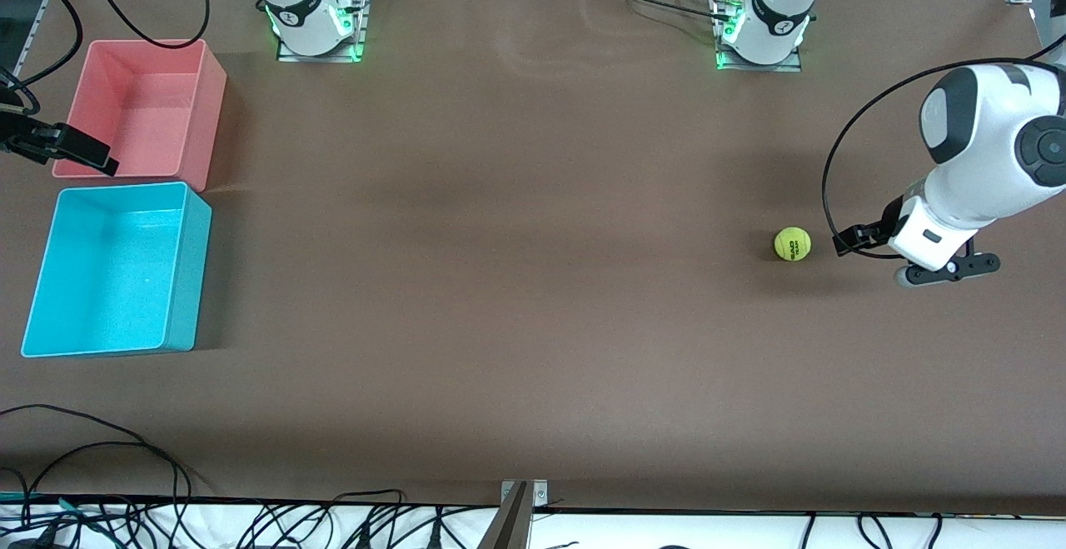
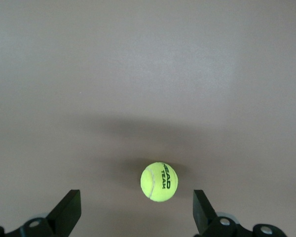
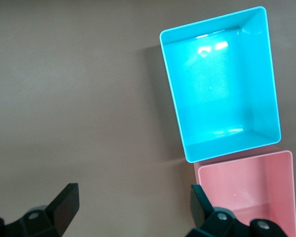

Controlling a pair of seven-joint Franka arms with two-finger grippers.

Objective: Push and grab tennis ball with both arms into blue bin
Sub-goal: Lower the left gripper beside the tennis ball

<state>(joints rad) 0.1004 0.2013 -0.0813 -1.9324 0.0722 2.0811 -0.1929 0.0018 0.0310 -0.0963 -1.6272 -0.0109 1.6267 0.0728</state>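
Since the light, fuzzy tennis ball (image 1: pixel 792 244) likely rolls easily, the empty, wide-open left end effector (image 2: pixel 136 213) should pinch its widest middle.

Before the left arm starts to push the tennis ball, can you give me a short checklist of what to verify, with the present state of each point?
1. Tennis ball lies free on the table, near the left arm's end: ok.
2. Left gripper is open and beside the ball, not touching it: ok.
3. Ball is lined up between the left gripper's fingers in the left wrist view: ok.
4. Blue bin is upright and holds nothing, at the right arm's end: ok.
5. Right gripper is open and up in the air by the bins, near the pink bin: ok.
6. Brown table between ball and blue bin shows no obstacle: ok.
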